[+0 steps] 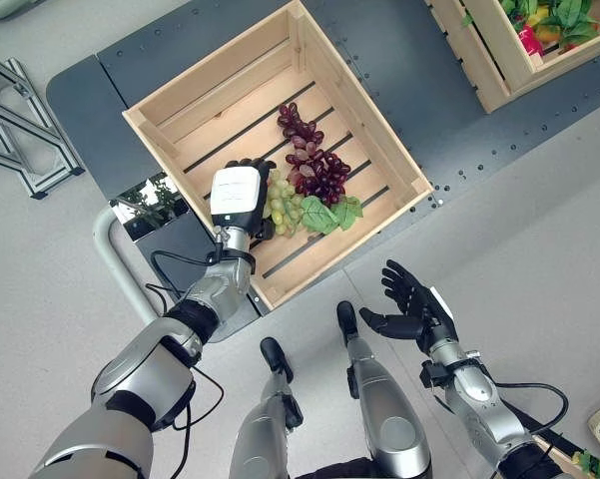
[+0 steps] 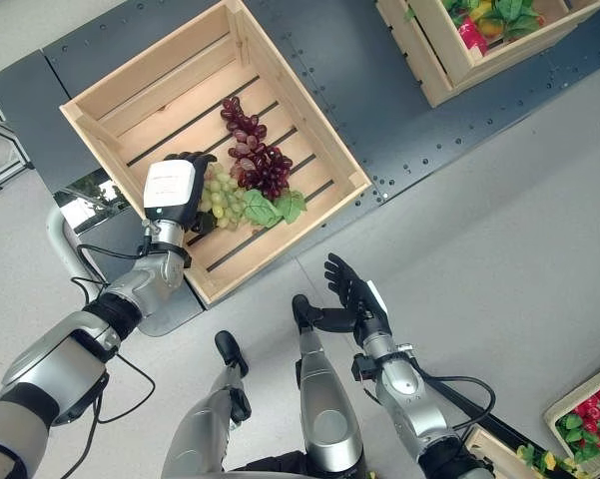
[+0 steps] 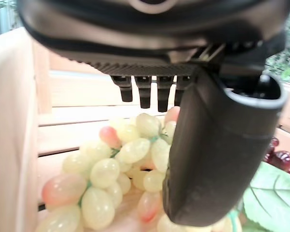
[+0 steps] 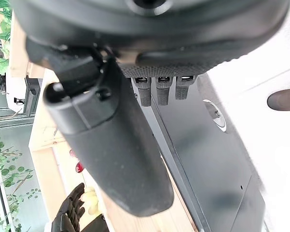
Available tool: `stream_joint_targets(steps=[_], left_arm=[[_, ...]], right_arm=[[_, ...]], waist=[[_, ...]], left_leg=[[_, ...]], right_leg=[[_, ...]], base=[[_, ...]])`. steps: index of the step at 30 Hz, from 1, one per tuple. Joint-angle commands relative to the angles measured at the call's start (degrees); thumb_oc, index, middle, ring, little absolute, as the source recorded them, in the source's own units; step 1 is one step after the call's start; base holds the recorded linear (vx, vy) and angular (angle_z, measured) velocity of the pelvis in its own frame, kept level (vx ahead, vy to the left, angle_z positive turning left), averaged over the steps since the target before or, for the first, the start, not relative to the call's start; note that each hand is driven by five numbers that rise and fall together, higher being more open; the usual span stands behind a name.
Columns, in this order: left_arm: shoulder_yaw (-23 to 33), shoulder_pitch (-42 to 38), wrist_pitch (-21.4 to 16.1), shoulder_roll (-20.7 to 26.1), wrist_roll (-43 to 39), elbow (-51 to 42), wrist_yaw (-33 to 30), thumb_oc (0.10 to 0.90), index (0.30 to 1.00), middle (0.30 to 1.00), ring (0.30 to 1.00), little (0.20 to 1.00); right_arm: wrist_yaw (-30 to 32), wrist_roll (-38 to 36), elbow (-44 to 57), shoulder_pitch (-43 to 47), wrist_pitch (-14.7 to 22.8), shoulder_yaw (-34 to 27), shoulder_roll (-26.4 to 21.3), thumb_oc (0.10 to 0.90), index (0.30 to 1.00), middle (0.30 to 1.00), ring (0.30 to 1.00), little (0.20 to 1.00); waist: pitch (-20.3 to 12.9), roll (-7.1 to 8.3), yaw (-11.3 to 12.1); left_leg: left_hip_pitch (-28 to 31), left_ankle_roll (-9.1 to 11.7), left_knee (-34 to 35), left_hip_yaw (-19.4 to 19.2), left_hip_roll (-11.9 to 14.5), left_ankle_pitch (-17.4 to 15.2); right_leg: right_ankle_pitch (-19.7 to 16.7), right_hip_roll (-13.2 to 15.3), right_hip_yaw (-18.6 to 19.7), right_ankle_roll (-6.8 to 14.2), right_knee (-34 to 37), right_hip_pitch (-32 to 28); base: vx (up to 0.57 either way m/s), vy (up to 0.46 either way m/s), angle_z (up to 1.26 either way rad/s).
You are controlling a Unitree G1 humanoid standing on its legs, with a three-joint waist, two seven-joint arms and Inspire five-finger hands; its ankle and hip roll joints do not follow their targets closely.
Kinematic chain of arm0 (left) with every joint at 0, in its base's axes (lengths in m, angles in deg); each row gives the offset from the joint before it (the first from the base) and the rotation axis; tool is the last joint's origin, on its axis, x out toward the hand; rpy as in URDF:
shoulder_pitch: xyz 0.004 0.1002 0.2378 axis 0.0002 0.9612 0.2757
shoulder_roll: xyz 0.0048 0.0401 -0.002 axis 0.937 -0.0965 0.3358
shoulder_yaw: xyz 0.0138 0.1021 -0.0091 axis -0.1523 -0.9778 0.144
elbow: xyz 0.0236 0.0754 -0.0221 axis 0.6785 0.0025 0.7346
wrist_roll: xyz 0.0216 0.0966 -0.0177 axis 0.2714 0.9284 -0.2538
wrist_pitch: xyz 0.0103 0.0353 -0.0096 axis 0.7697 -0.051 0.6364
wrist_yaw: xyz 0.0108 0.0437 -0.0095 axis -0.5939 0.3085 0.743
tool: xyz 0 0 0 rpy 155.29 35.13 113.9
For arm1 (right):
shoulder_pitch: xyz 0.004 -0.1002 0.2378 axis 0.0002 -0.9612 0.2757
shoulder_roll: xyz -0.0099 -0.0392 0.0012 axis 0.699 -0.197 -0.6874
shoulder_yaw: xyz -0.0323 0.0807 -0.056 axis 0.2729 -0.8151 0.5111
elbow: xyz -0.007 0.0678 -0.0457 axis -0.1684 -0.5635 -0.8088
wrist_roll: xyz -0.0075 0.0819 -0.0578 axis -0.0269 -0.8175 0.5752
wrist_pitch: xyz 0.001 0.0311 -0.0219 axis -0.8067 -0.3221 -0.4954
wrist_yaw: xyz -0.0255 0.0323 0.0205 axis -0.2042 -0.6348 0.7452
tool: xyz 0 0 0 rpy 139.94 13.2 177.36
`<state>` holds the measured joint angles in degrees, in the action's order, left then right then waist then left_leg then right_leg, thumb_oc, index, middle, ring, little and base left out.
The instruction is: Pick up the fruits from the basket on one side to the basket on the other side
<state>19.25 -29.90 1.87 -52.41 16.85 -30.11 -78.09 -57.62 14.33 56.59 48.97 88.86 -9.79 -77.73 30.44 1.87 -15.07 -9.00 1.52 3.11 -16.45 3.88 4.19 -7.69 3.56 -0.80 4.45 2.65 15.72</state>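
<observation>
Eye view: left hand (image 1: 242,195) reaches from 7 o'clock into wooden crate (image 1: 170,105), over green grapes (image 1: 284,208) w/ purple grapes (image 1: 312,160) at 1 o'clock; left wrist view: fingers (image 3: 144,93) straight, thumb beside bunch, no grip; right hand (image 1: 411,302) open, idle.

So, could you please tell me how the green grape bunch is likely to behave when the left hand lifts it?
The green grape bunch will probably droop, its grapes hanging loosely clustered. Round, smooth grapes may slip between the left hand fingers. The attached leaf will likely trail.
</observation>
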Motion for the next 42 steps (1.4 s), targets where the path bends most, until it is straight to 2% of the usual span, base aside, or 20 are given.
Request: stream_joint_targets(steps=[1, 3, 4, 5, 6, 7, 8, 9, 19, 27, 31, 34, 38, 40, 42], left_arm=[[0.3, -7.8, 0.7, 1.6, 3.3, 4.1, -2.3, 0.800, 0.900, 0.900, 0.900, 0.900], [-0.4, -8.9, 0.7, 1.5, 3.2, 5.6, -1.5, 0.800, 0.900, 0.900, 0.900, 0.900], [-0.8, -9.3, 1.0, 1.5, 3.1, 6.2, -0.7, 0.769, 0.853, 0.853, 0.853, 0.853], [-1.2, -9.5, 1.8, 1.2, 2.8, 7.0, 0.3, 0.554, 0.531, 0.531, 0.531, 0.531], [-1.3, -9.6, 1.9, 1.1, 2.8, 7.1, 0.5, 0.546, 0.519, 0.519, 0.519, 0.519], [-1.7, -9.8, 2.6, 1.0, 2.8, 7.7, 1.1, 0.505, 0.458, 0.458, 0.458, 0.458], [-1.7, -9.8, 2.6, 1.0, 2.8, 7.7, 1.1, 0.505, 0.458, 0.458, 0.458, 0.458], [-1.9, -10.0, 3.3, 0.9, 2.5, 8.2, 1.5, 0.400, 0.300, 0.300, 0.300, 0.300], [-2.6, -11.1, 5.1, 0.3, 2.8, 10.7, 2.7, 0.400, 0.300, 0.300, 0.300, 0.300], [-2.9, -11.0, 5.0, 0.8, 3.9, 10.4, 3.0, 0.400, 0.300, 0.300, 0.300, 0.300], [-0.8, -10.2, 1.5, 2.3, 1.6, 8.2, -2.6, 0.400, 0.300, 0.300, 0.300, 0.300], [3.6, -7.9, -3.4, 4.2, 2.1, 4.3, -9.6, 0.400, 0.300, 0.300, 0.300, 0.300], [7.7, -3.2, -6.5, 6.5, 5.0, -1.8, -12.6, 0.400, 0.300, 0.300, 0.300, 0.300], [9.1, -0.1, -6.8, 7.3, 6.4, -5.6, -13.0, 0.400, 0.300, 0.300, 0.300, 0.300], [11.7, 5.3, -7.6, 8.8, 8.6, -13.1, -13.9, 0.400, 0.300, 0.300, 0.300, 0.300]], right_arm=[[2.5, -0.9, 4.3, 1.5, 5.5, -0.4, -0.7, 0.800, 0.900, 0.900, 0.900, 0.900], [2.9, -1.1, 4.3, 1.8, 5.4, -0.3, -0.8, 0.800, 0.900, 0.900, 0.900, 0.900], [3.0, -1.1, 4.2, 1.8, 5.4, -0.4, -0.8, 0.800, 0.900, 0.900, 0.900, 0.900], [3.0, -1.2, 3.9, 2.0, 5.5, -0.6, -0.8, 0.800, 0.900, 0.900, 0.900, 0.900], [3.0, -1.2, 3.9, 2.0, 5.5, -0.6, -0.9, 0.800, 0.900, 0.900, 0.900, 0.900], [3.2, -1.2, 3.8, 2.0, 5.7, -0.7, -0.8, 0.800, 0.900, 0.900, 0.900, 0.900], [3.2, -1.2, 3.8, 2.0, 5.7, -0.7, -0.8, 0.800, 0.900, 0.900, 0.900, 0.900], [3.4, -1.2, 3.8, 2.1, 5.7, -0.7, -0.8, 0.800, 0.900, 0.900, 0.900, 0.900], [3.7, -0.9, 3.7, 2.7, 5.9, -0.6, -0.7, 0.800, 0.900, 0.900, 0.900, 0.900], [3.7, -1.0, 3.6, 2.7, 6.7, -0.6, -1.0, 0.800, 0.900, 0.900, 0.900, 0.900], [4.6, -0.5, 4.2, 1.7, 7.8, -1.3, -1.2, 0.800, 0.900, 0.900, 0.900, 0.900], [6.4, -0.5, 5.2, -0.3, 9.7, -3.5, -1.1, 0.800, 0.900, 0.900, 0.900, 0.900], [9.6, -0.3, 6.3, -3.0, 12.2, -6.8, -0.5, 0.800, 0.900, 0.900, 0.900, 0.900], [10.8, 0.0, 7.3, -4.3, 12.5, -8.8, -0.4, 0.800, 0.900, 0.900, 0.900, 0.900], [13.7, 0.9, 9.4, -6.2, 13.0, -12.3, -0.4, 0.800, 0.900, 0.900, 0.900, 0.900]], waist=[[-0.6, 1.87, -1.1], [-0.6, 2.04, -1.2], [-0.6, 2.09, -1.3], [-0.6, 2.22, -1.5], [-0.6, 2.24, -1.5], [-0.6, 2.35, -1.6], [-0.6, 2.35, -1.6], [-0.6, 2.45, -1.8], [-0.6, 2.73, -2.1], [-0.6, 2.64, -1.9], [-0.6, 2.36, -1.6], [-0.6, 1.90, -1.1], [-1.8, 1.08, -0.6], [-2.8, 0.76, -0.3], [-4.7, 0.19, 0.4]], left_leg=[[-8.2, 0.4, -9.4, -0.1, 1.7, -0.9], [-9.0, 0.4, -10.0, -0.1, 1.8, -1.0], [-9.2, 0.4, -10.1, -0.1, 1.8, -0.9], [-9.6, 0.5, -10.3, -0.2, 1.9, -0.9], [-9.6, 0.5, -10.4, -0.2, 1.9, -0.9], [-10.0, 0.5, -10.5, -0.3, 2.0, -0.9], [-10.0, 0.5, -10.5, -0.3, 2.0, -0.9], [-10.3, 0.6, -10.7, -0.5, 2.1, -0.9], [-11.7, 0.7, -11.4, -0.8, 2.4, -0.9], [-11.9, 0.7, -12.0, -0.4, 2.5, -1.1], [-10.5, 0.7, -11.4, -0.3, 2.4, -1.2], [-8.3, 0.5, -10.4, 0.3, 2.1, -1.4], [-5.7, 0.4, -9.4, 0.9, 1.6, -1.7], [-4.3, 0.3, -8.4, 1.1, 1.3, -1.7], [-1.5, 0.0, -6.4, 1.7, 0.7, -1.8]], right_leg=[[2.9, -1.2, 0.8, -0.6, -8.4, 4.4], [2.8, -1.2, 0.8, -0.7, -8.7, 5.1], [2.8, -1.3, 0.8, -0.7, -8.8, 5.3], [2.7, -1.3, 0.8, -0.7, -9.0, 5.7], [2.7, -1.3, 0.8, -0.7, -9.0, 5.7], [2.6, -1.3, 0.8, -0.7, -9.1, 6.1], [2.6, -1.3, 0.8, -0.7, -9.1, 6.1], [2.6, -1.3, 0.8, -0.7, -9.2, 6.5], [2.6, -1.2, 0.7, -0.8, -9.6, 7.9], [3.1, -1.1, 0.2, -0.9, -10.5, 8.0], [3.4, -1.1, 0.2, -1.1, -10.2, 6.7], [3.9, -1.2, 0.1, -1.1, -9.7, 4.5], [4.4, -1.2, -0.2, -1.2, -9.1, 2.2], [4.4, -1.0, -0.6, -1.2, -8.4, 0.9], [4.6, -0.6, -1.0, -0.9, -7.0, -1.8]], base=[[0.00, 0.000, 0.00], [0.00, 0.000, 0.00], [0.00, 0.000, 0.00], [0.00, 0.000, 0.00], [0.00, 0.000, 0.00], [0.00, 0.000, 0.00], [0.00, 0.000, 0.00], [0.01, 0.000, -0.03], [0.00, 0.000, -0.02], [0.00, 0.000, 0.00], [0.00, 0.000, 0.00], [0.00, 0.000, 0.00], [0.00, 0.000, 0.00], [0.01, 0.017, 0.01], [0.02, 0.035, 0.10]])
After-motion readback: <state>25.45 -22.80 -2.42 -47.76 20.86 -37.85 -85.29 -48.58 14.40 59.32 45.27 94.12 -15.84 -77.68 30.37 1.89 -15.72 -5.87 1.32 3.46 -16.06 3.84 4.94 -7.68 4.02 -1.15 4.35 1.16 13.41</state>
